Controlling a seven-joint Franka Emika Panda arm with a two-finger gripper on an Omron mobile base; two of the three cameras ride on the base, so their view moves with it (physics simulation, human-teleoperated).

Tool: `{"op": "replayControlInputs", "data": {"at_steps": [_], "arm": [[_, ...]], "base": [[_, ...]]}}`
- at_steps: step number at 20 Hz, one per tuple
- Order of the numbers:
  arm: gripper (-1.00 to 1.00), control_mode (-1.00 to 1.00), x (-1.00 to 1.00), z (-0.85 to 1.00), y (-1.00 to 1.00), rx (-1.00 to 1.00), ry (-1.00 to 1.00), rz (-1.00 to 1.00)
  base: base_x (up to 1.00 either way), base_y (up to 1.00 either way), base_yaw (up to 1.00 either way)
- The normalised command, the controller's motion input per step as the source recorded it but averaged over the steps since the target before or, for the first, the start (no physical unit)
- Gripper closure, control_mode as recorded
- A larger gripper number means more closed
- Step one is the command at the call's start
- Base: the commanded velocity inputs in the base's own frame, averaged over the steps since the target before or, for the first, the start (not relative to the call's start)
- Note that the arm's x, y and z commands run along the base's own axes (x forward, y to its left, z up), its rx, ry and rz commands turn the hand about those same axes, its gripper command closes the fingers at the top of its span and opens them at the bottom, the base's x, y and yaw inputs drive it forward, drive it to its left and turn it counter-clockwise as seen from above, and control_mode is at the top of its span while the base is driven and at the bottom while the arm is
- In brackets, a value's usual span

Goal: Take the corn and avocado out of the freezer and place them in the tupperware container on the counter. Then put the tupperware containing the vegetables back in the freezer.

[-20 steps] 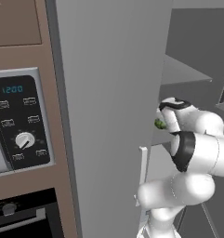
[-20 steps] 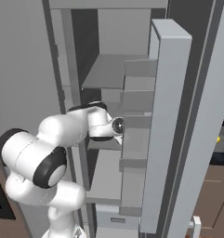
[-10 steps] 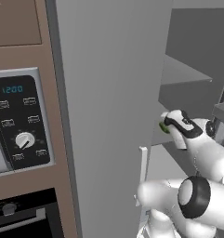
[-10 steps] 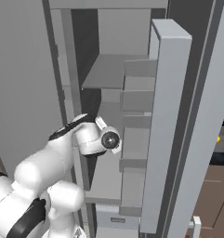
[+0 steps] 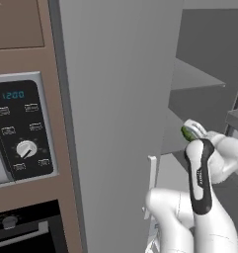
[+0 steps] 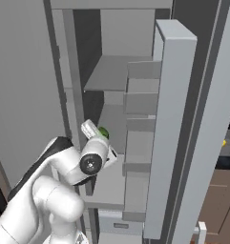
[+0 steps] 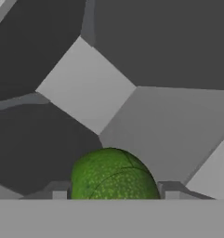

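My gripper [image 7: 113, 193] is shut on the avocado [image 7: 113, 176], a dark green rounded fruit held between the two fingertips. From the left base view the avocado [image 5: 185, 132] peeks out of the gripper [image 5: 190, 130] at the edge of the open freezer [image 5: 115, 99]. The right base view has the gripper [image 6: 98, 131] holding the avocado [image 6: 104, 132] in front of the freezer's middle grey shelf [image 6: 111, 76]. A tiny yellow bit [image 6: 224, 142] shows past the door above the dark counter [image 6: 228, 162]; I cannot tell whether it is the corn. The tupperware container is out of view.
The open freezer door [image 6: 171, 119] with its bins stands close on the right of the hand. A pale drawer [image 6: 114, 224] sits below the shelves. Left of the freezer are a control panel with a dial [image 5: 21, 133] and a black oven front [image 5: 21, 232].
The arm has folded and swung, drawing the hand back out from the shelf toward the freezer's front edge. The avocado has stayed in the grip throughout.
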Motion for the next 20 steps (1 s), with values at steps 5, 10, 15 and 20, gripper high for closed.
{"op": "replayControlInputs", "data": {"at_steps": [5,10,15,20], "arm": [[1.00,-1.00,-0.87,1.00,0.00,0.00,-0.02,-0.01],[1.00,-1.00,-0.57,1.00,0.00,0.00,0.08,0.00],[1.00,-1.00,-0.49,0.75,0.12,-0.01,0.18,0.00],[1.00,-1.00,-0.36,0.35,0.36,-0.09,0.23,-0.02]], "base": [[0.00,0.00,0.00],[0.00,0.00,0.00],[0.00,0.00,0.00],[0.00,0.00,0.00]]}}
